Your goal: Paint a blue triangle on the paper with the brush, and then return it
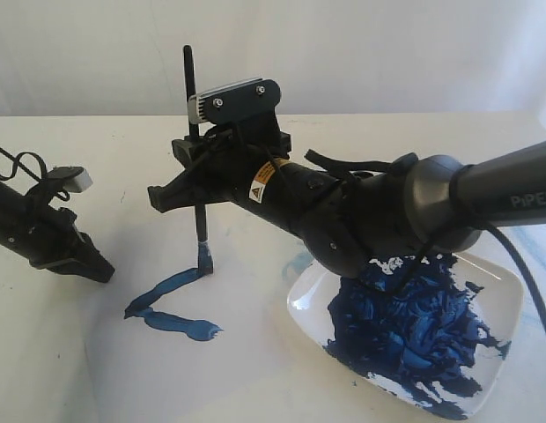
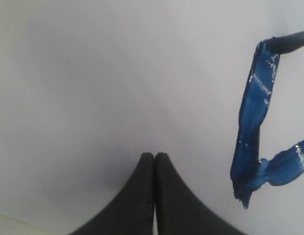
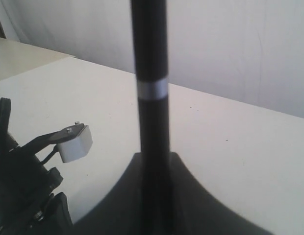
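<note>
The right arm reached across from the right side of the exterior view, passing over the dish (image 1: pixel 301 304), with its forearm almost level and the wrist pointing to the left. The right gripper (image 1: pixel 192 187) was closed on the brush (image 1: pixel 202 227) and held it at the middle of the handle, as the right wrist view also showed, where the black handle (image 3: pixel 151 73) with a silver ring stood between the jaws of that gripper (image 3: pixel 154 169). The brush stood nearly upright, and its blue tip touched the paper (image 1: pixel 255 361) at the far end of one stroke. The left arm lay low at the left edge, well apart from the brush, with its gripper (image 1: pixel 99 267) pointing down toward the paper. In the left wrist view the jaws of this gripper (image 2: pixel 154 157) were pressed together with nothing between them. The triangle (image 1: pixel 167 301) was not complete: only two thick dark-blue strokes (image 2: pixel 252 122) met at a corner, like a letter V. The paper was pale and lay on a cream worktop (image 1: pixel 97 145). The white dish, just right of the strokes, carried a big mass of dark-blue paint (image 1: pixel 405 330). Behind the worktop was a plain white wall (image 1: pixel 361 53).
</note>
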